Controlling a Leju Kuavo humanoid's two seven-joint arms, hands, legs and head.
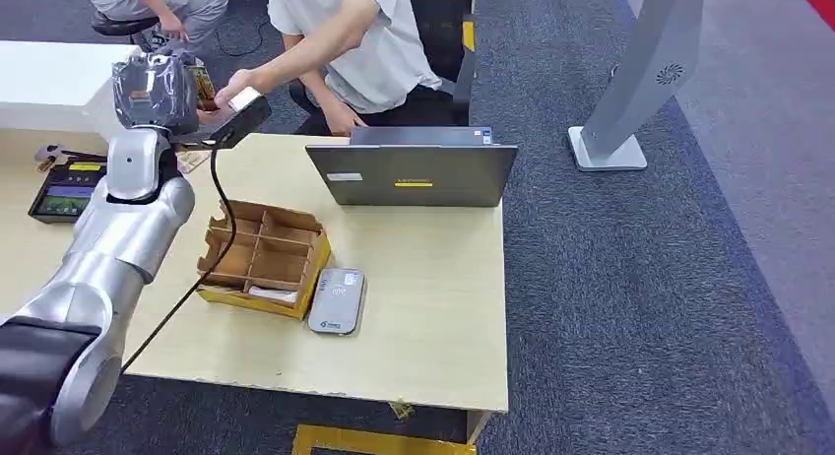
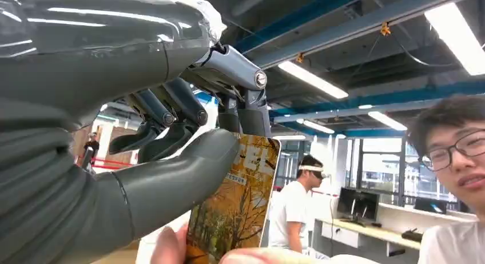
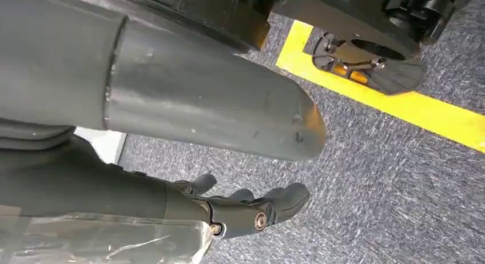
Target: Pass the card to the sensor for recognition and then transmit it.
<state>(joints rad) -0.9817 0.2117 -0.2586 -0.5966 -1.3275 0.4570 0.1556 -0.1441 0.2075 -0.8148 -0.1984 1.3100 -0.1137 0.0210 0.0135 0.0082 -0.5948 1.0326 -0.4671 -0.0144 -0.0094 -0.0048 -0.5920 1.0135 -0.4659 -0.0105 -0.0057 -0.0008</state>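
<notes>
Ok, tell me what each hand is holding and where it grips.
The left hand pinches the card by its upper end between thumb and fingers. The right hand holds nothing.

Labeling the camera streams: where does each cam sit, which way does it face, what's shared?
Head view: high on the body, looking forward and down at the table; silver left arm raised, left hand at a person's hand.
Left wrist view: behind the left hand, tilted up toward ceiling lights; thumb and fingers grip the card, person's fingers at its lower end.
Right wrist view: behind the hanging right hand, looking down at carpet.
Shared: head and left wrist views both show the left hand meeting the person.
</notes>
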